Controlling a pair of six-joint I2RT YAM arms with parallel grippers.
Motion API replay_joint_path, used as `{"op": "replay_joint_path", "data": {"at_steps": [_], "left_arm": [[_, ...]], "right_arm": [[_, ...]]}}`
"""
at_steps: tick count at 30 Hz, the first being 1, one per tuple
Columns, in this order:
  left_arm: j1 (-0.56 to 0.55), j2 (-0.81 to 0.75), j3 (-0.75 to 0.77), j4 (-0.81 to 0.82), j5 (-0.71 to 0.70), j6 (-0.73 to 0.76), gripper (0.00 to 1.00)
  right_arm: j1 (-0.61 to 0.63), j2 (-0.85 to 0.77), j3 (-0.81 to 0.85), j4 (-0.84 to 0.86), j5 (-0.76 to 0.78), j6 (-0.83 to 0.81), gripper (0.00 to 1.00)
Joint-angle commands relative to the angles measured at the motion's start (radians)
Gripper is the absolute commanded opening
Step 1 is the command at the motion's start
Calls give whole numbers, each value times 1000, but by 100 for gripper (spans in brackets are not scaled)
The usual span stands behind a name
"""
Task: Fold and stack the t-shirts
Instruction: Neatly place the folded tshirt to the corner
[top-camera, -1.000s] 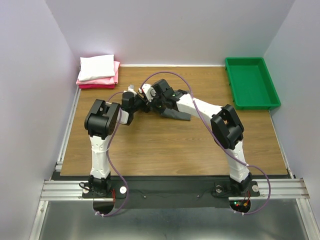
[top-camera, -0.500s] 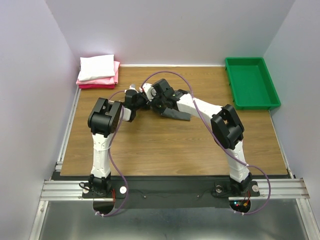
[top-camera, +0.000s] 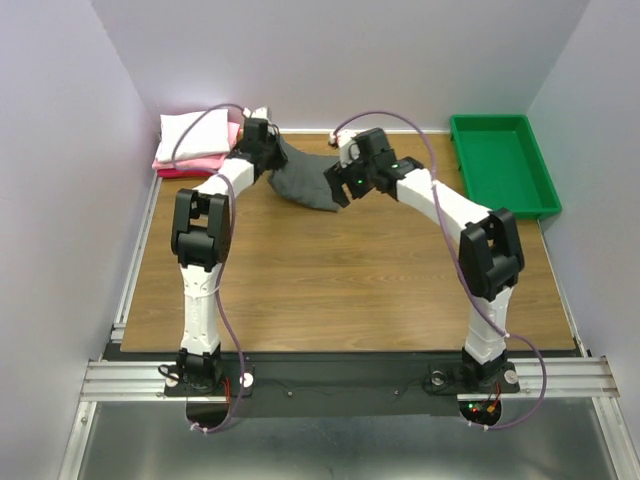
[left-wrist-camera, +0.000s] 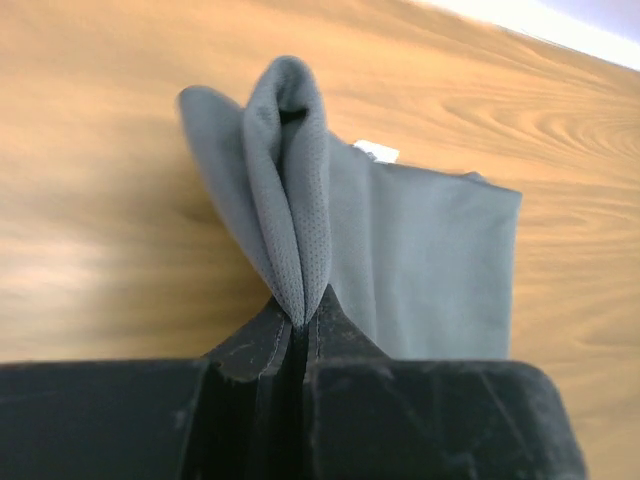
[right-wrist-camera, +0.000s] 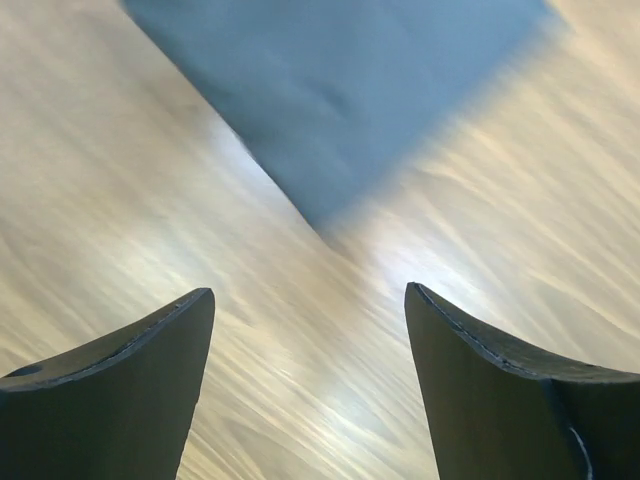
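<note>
Lying at the far middle of the brown wood-grain surface (top-camera: 340, 280), the dark charcoal grey cloth t-shirt (top-camera: 300, 182) sits between the two arms, partly folded. The left hand (left-wrist-camera: 300, 318) is clamped on its left edge, fingers pressed together with a raised ridge of grey cloth squeezed between them. Beyond the fingertips the rest of the shirt spreads flat on the wood. The right hand (right-wrist-camera: 308, 290) has its fingers spread wide apart and grips nothing. It hangs over bare wood just off the shirt's opposite corner, clear of the cloth in the right wrist view. The stack of folded shirts is in the far left corner, near the left wrist: the white folded t-shirt (top-camera: 190, 133) is on top, the pink folded t-shirt (top-camera: 218, 158) is under it, and the red folded t-shirt (top-camera: 190, 172) is at the bottom. The green plastic rectangular tray (top-camera: 480, 205) is in the far right corner, well apart from the grey shirt.
</note>
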Motion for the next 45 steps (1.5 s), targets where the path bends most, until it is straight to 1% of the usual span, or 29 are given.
{"op": "replay_joint_path", "data": {"at_steps": [1, 5, 6, 8, 13, 18, 28, 32, 45], "left_arm": [[59, 17, 205, -203, -80, 284, 0], [92, 59, 372, -258, -104, 415, 0], [96, 70, 433, -272, -122, 463, 0], [116, 99, 513, -283, -121, 500, 0], [149, 116, 576, -251, -136, 588, 0], [159, 111, 636, -234, -144, 628, 0], [159, 4, 641, -189, -142, 620, 0], [159, 2, 673, -192, -144, 625, 0], [156, -55, 699, -188, -124, 611, 0]], "right_arm": [[-41, -101, -45, 24, 0, 14, 83], [-53, -123, -87, 24, 6, 2, 83], [-54, -127, -93, 24, 7, 2, 83], [-54, -130, -104, 24, 7, 0, 83], [-54, -135, -114, 24, 12, -6, 83], [-54, -133, -123, 24, 9, -9, 83], [-54, -136, -125, 24, -3, -9, 83], [-53, -136, -122, 24, -5, -9, 83], [-54, -129, -120, 24, -13, -9, 83]]}}
